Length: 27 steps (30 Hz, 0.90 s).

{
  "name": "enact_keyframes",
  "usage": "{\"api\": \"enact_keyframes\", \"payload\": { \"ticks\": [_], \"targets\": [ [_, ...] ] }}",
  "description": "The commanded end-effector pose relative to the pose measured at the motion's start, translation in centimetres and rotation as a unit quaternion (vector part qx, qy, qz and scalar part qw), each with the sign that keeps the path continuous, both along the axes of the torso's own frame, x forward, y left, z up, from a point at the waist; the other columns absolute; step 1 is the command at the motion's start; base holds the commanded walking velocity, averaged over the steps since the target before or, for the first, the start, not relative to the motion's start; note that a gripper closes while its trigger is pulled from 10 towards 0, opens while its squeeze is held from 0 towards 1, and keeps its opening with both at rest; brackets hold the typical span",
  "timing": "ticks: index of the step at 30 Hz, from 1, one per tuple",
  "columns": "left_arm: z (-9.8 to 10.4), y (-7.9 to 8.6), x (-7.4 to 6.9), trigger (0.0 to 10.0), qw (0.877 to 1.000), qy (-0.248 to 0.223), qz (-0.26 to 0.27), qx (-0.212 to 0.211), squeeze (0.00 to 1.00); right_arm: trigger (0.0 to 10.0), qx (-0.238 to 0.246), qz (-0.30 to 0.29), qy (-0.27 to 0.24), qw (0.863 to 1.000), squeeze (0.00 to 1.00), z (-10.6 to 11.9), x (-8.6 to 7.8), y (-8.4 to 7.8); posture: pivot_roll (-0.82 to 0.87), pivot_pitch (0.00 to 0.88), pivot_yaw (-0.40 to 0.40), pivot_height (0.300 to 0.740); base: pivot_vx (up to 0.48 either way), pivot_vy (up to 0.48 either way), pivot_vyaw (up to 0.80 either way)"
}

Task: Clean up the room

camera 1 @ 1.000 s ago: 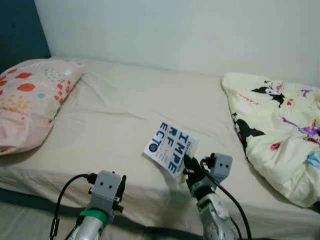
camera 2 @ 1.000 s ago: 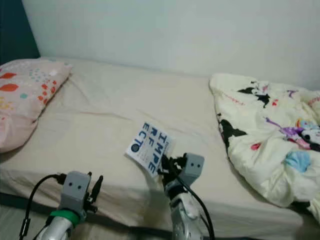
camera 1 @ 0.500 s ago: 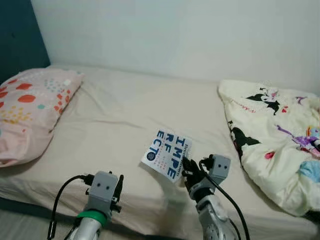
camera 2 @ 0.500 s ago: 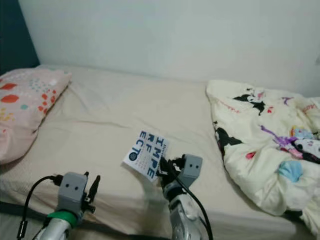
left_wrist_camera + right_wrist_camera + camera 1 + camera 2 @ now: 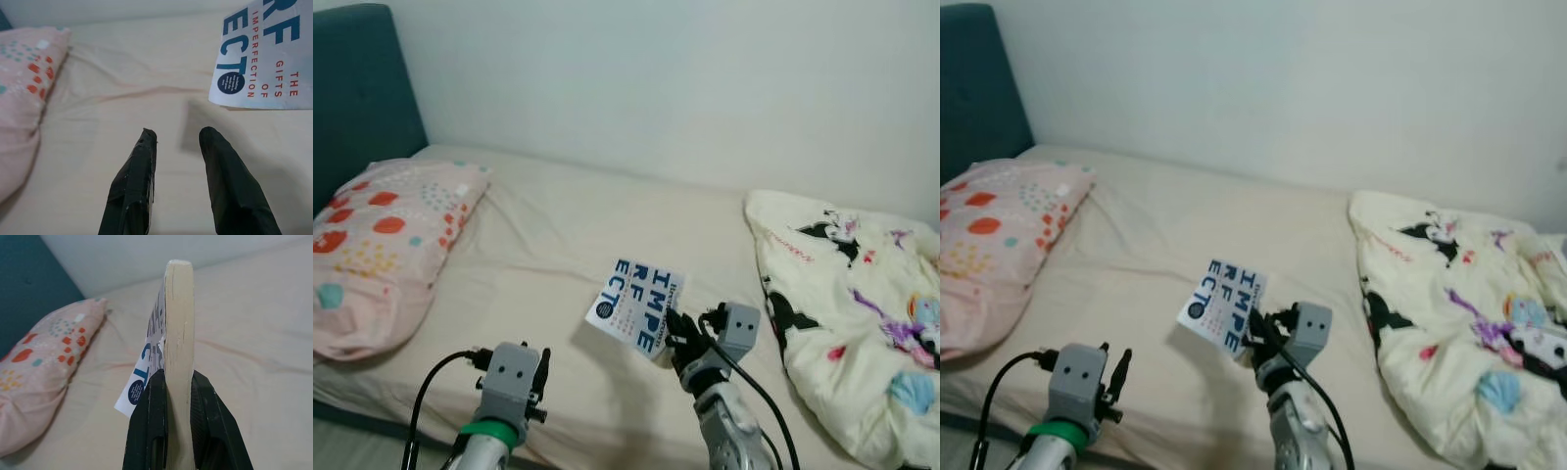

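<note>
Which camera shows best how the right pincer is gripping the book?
The right wrist view: the book stands edge-on, clamped between the right pincer's two fingers. The eye views show its cover from above, held over the bed, with the grip partly hidden. The left wrist view shows one corner of its cover.

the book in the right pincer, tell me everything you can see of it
The book is a slim white paperback with big blue cover letters, a dark blue round badge at one corner and small red words reading "the gifts of imperfection". Its cream page edges show a few small creases. The right pincer is shut on one edge, holding it tilted above the beige bed sheet, where it casts a shadow. Only the pincer's fingers touch it.
</note>
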State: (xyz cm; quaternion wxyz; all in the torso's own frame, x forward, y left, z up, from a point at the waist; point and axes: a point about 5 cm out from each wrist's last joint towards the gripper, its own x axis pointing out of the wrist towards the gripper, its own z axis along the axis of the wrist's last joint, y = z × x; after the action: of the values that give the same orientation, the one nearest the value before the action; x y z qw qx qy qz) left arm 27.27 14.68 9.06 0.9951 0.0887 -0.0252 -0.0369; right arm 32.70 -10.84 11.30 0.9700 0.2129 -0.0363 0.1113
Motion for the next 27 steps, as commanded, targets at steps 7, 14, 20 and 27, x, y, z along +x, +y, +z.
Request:
{"api": "enact_keyframes", "payload": {
  "ticks": [7, 14, 20, 27],
  "targets": [
    [-0.3, -0.3, -0.3, 10.0, 1.000, 0.006, -0.005, 0.001, 0.00, 10.0, 0.012, -0.009, 0.002, 1.000, 0.00, -0.2, -0.5, -0.2, 0.06, 0.052, -0.037, 0.740, 0.000, 0.000, 0.00],
    [-0.5, -0.3, -0.3, 10.0, 1.000, 0.010, -0.006, 0.001, 0.00, 10.0, -0.033, -0.005, 0.051, 0.998, 0.00, -2.1, -0.6, 0.1, 0.06, 0.052, -0.037, 0.740, 0.000, 0.000, 0.00],
    [-0.7, -0.2, -0.3, 10.0, 1.000, 0.015, 0.001, -0.004, 0.00, 10.0, -0.053, 0.001, 0.054, 0.997, 0.00, -2.6, -0.9, 0.3, 0.06, 0.053, -0.040, 0.740, 0.000, 0.000, 0.00],
    [-0.8, -0.1, -0.4, 10.0, 1.000, 0.018, 0.008, -0.005, 0.00, 10.0, -0.054, 0.000, 0.061, 0.997, 0.00, -3.0, -1.0, 0.2, 0.06, 0.054, -0.040, 0.740, 0.000, 0.000, 0.00]
  ]
}}
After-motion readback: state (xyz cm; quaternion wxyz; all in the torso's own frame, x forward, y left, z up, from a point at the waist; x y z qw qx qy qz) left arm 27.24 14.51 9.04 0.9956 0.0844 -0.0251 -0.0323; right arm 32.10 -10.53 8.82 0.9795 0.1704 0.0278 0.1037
